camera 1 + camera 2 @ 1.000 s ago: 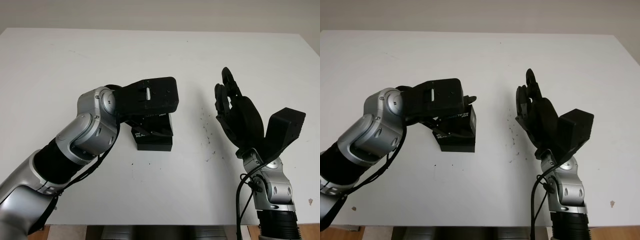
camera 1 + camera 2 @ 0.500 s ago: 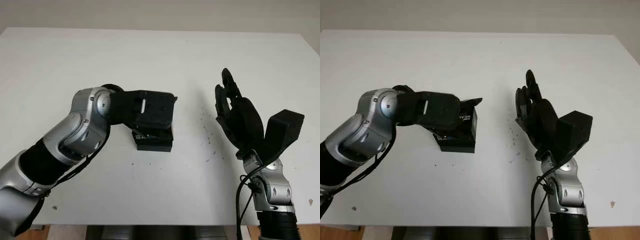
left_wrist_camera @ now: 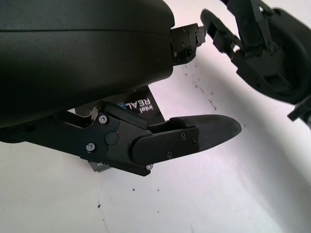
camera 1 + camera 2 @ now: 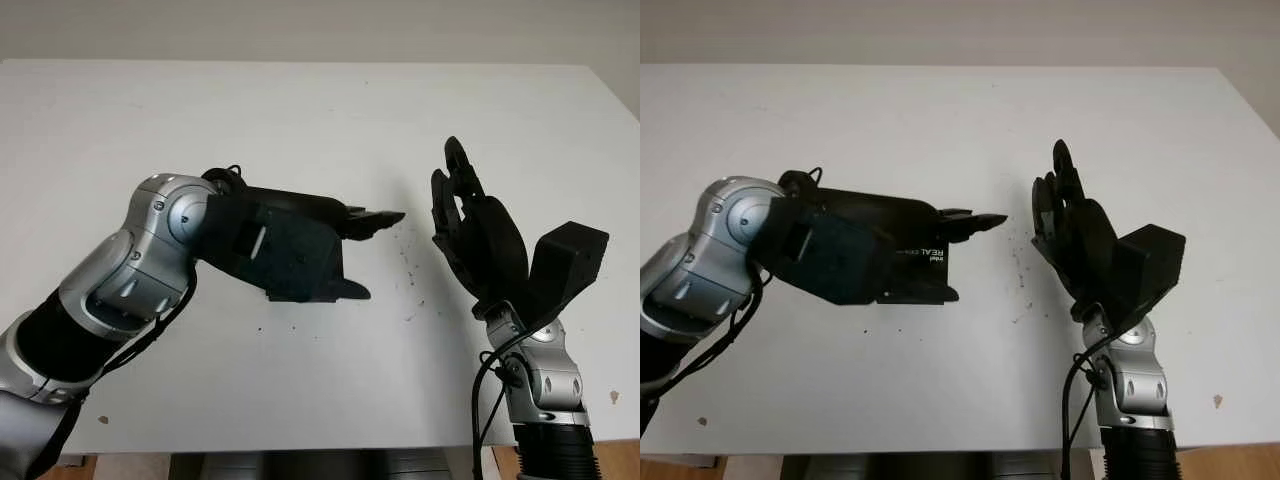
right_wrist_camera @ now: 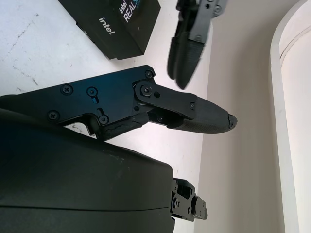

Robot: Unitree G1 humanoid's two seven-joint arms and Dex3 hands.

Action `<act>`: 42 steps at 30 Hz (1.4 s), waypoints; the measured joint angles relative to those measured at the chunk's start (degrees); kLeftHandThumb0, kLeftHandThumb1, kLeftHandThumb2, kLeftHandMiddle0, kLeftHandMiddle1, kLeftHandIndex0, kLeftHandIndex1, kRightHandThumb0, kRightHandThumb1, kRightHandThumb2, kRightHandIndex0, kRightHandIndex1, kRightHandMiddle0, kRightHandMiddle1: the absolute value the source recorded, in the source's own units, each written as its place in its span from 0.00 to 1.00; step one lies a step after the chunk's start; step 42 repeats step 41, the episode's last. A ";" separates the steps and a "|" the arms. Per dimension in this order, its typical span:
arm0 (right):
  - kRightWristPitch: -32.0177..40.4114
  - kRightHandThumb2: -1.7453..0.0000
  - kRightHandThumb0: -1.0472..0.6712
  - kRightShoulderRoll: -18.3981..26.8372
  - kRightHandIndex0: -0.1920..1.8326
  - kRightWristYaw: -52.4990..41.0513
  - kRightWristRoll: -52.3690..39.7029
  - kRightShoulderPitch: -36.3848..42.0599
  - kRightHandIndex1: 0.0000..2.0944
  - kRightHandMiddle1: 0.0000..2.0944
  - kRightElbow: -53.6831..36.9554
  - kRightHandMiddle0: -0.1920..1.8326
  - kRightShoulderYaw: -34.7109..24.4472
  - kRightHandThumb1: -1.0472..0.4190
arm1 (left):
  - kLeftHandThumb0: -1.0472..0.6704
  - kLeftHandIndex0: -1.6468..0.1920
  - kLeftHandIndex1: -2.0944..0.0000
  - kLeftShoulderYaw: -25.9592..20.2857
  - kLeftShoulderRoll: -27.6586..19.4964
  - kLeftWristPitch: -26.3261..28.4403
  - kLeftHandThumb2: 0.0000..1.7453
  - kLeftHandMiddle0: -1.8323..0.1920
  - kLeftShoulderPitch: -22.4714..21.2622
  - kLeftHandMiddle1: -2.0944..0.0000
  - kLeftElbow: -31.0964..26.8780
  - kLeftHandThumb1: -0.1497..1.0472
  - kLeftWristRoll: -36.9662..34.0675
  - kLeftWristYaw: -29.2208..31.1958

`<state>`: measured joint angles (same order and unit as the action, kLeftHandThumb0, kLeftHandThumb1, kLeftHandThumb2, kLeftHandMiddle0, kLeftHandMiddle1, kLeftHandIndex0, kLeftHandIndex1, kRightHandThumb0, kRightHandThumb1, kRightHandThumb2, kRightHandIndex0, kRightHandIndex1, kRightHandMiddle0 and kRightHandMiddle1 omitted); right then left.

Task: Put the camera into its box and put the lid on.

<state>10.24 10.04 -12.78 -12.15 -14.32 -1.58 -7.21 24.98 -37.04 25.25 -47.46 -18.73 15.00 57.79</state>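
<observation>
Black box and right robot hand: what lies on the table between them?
Bare white table with a few dark specks lies between the black box and the open right robot hand, as the left eye view shows.

Through the left wrist camera I see my left hand [image 3: 160, 116] open well above the white table [image 3: 204, 194], one finger [image 3: 194, 138] stretched out over bare tabletop. Under the hand's shell sits a black box [image 3: 141, 106], white lettering on its side, mostly hidden. My right hand [image 3: 257, 53] is beyond it, held apart from both, above the speckled tabletop.
</observation>
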 measured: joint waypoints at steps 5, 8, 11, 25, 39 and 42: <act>-0.10 0.63 0.25 0.00 0.00 -0.08 0.04 0.00 0.01 0.02 0.19 0.00 0.01 0.00 | 0.16 1.00 1.00 -1.47 -0.09 -2.29 0.36 1.00 0.03 1.00 1.42 1.00 0.54 -1.58; -0.15 0.64 0.24 0.01 0.00 -0.23 0.05 0.00 0.00 0.02 0.78 0.00 0.00 0.00 | 0.17 1.00 1.00 -3.32 0.02 -2.80 0.35 1.00 0.76 1.00 2.36 1.00 0.38 -3.66; -0.13 0.63 0.24 0.07 0.00 -0.27 0.06 0.00 0.00 0.01 0.88 0.00 -0.11 0.00 | 0.19 1.00 1.00 -6.86 1.11 -1.20 0.33 1.00 2.14 1.00 3.90 1.00 -1.26 -6.64; 0.80 0.62 0.20 -1.18 0.00 7.07 4.76 -1.79 0.00 0.00 -1.87 0.00 1.81 0.00 | 0.19 1.00 1.00 -24.57 13.83 -15.56 0.40 1.00 10.60 1.00 23.06 1.00 -12.30 -32.99; -2.29 0.62 0.15 -3.84 0.00 10.13 10.52 -2.96 0.00 0.00 -3.65 0.00 5.37 0.00 | 0.14 1.00 1.00 -31.70 22.46 -21.31 0.41 1.00 16.56 1.00 32.99 1.00 -22.97 -40.91; -1.57 0.61 0.16 -3.87 0.00 9.22 9.97 -2.78 0.00 0.00 -3.87 0.00 5.68 0.00 | 0.14 1.00 1.00 -32.21 22.67 -21.25 0.41 1.00 17.12 1.00 32.84 1.00 -23.62 -41.47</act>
